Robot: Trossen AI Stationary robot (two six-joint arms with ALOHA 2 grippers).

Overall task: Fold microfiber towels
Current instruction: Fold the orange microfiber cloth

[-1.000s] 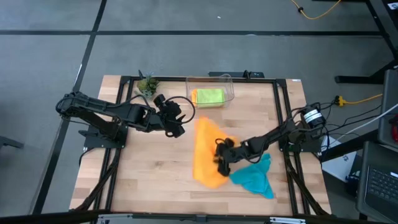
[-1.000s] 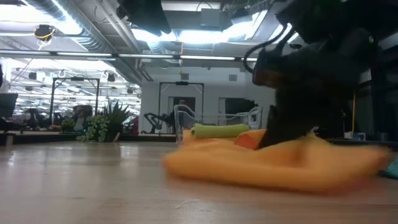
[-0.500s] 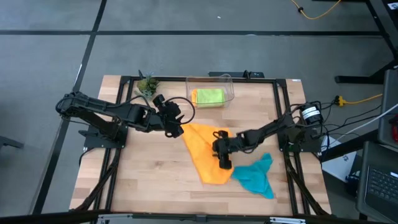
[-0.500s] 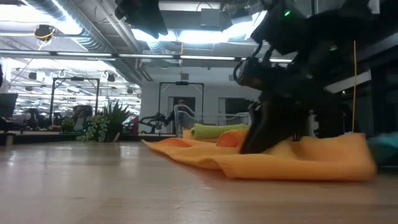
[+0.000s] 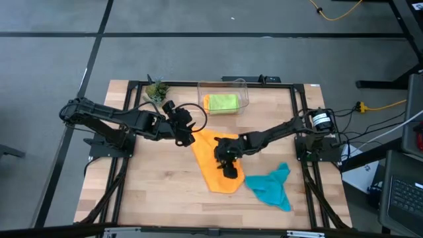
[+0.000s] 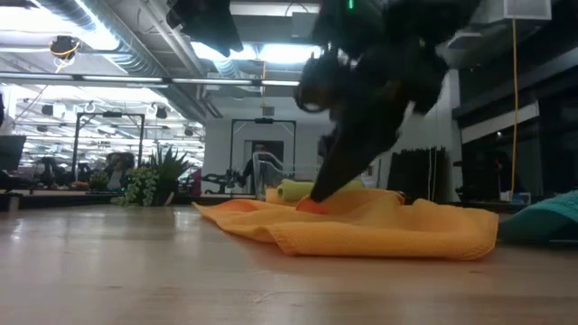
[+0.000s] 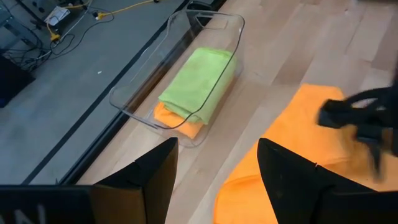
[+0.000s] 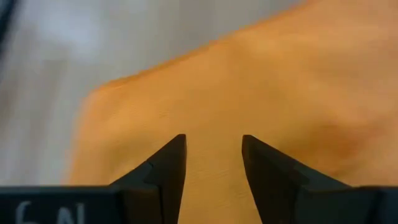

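An orange towel (image 5: 211, 165) lies spread and rumpled on the table's middle, and its far left corner reaches toward my left gripper (image 5: 187, 137). That gripper hovers open beside the corner, with bare wood and the towel's edge (image 7: 249, 186) between its fingers (image 7: 217, 146). My right gripper (image 5: 227, 165) stands open over the towel's middle, slanting down, and orange cloth (image 8: 214, 93) fills its view. A teal towel (image 5: 271, 188) lies crumpled at the near right. A folded lime green towel (image 5: 222, 102) sits on a folded orange one (image 7: 177, 121) in the clear bin. My right gripper slants down from the table's right onto the orange towel's upper face (image 6: 318, 191). Its open fingers have no cloth between them in the wrist view. I cannot tell whether the fingertips touch the towel, because a ridge of the cloth hides them in the low view.
The clear plastic bin (image 5: 241, 89) stands at the far edge, with a small potted plant (image 5: 156, 89) to its left. Bare wood (image 5: 152, 185) shows near and left of the orange towel. A black frame runs around the table top.
My right gripper has gone toward the table's far left, from beside the teal towel to over the orange towel's middle. It has rolled and risen a little on the way. The orange towel has spread from a narrow strip into a wider sheet, its far corner now toward my left gripper.
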